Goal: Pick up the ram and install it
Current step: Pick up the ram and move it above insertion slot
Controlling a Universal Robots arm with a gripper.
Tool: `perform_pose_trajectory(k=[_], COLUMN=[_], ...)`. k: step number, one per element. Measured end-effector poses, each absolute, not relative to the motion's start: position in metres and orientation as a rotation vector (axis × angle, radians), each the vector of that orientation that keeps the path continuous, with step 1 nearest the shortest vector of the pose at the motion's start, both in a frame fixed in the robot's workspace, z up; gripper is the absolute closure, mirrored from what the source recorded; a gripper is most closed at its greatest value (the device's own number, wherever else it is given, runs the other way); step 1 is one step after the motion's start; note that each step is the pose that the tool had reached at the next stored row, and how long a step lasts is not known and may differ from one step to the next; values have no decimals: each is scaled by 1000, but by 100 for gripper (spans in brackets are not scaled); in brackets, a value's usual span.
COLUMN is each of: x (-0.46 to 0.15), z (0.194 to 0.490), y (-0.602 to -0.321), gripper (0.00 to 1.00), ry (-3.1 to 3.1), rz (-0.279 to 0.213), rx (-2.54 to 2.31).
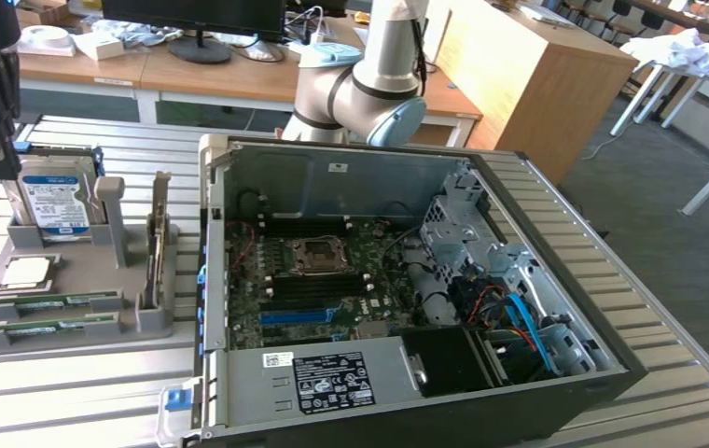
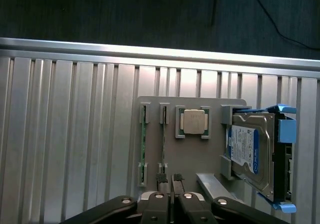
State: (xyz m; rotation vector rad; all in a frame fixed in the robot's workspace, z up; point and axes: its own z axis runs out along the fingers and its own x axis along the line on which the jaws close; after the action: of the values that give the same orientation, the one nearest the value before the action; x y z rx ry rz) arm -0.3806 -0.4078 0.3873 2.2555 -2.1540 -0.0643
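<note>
Gripper [image 2: 169, 178] hangs over the parts tray [image 1: 81, 343] at the exterior view's left edge. Fingers [image 2: 161, 177] are barely parted, with a slim gap and nothing pinched between them.

The ram [image 1: 51, 303] isn't picked. It sits on edge in its tray slot, lower left of the exterior view. A second stick [image 1: 44, 329] lies parallel in the next slot, nearer the tray's front edge. In the wrist view the fingertips sit right at one end of the stick closer to the processor chip [image 1: 27, 273] (can't tell if they touch it or just hover above).

Rest of the tray: the chip lies flat in its square pocket just behind the ram slots. The blue-labelled hard drive [image 1: 53, 201] stands upright at the back.

The PC case [image 1: 329, 177] lies open on its side at centre of the exterior view, just right of the tray. The motherboard [image 1: 273, 322] is exposed, and its memory slots [image 1: 298, 315] run along the board below the CPU socket [image 1: 317, 254]. Everything sits on the slatted aluminium table [image 1: 81, 401].
</note>
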Motion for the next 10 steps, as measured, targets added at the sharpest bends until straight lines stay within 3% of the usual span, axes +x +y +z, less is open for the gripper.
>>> perform_pose_trajectory(k=[1,2,7,10], x=[-381,-381,-381,-381], z=[387,387,387,387], y=[-408,-408,-408,-408], gripper=[83,76,76,69], ry=[-2154,-2154,-2154,-2154], rz=[-64,-64,-64,-64], rx=[2256,2256,2256,2256])
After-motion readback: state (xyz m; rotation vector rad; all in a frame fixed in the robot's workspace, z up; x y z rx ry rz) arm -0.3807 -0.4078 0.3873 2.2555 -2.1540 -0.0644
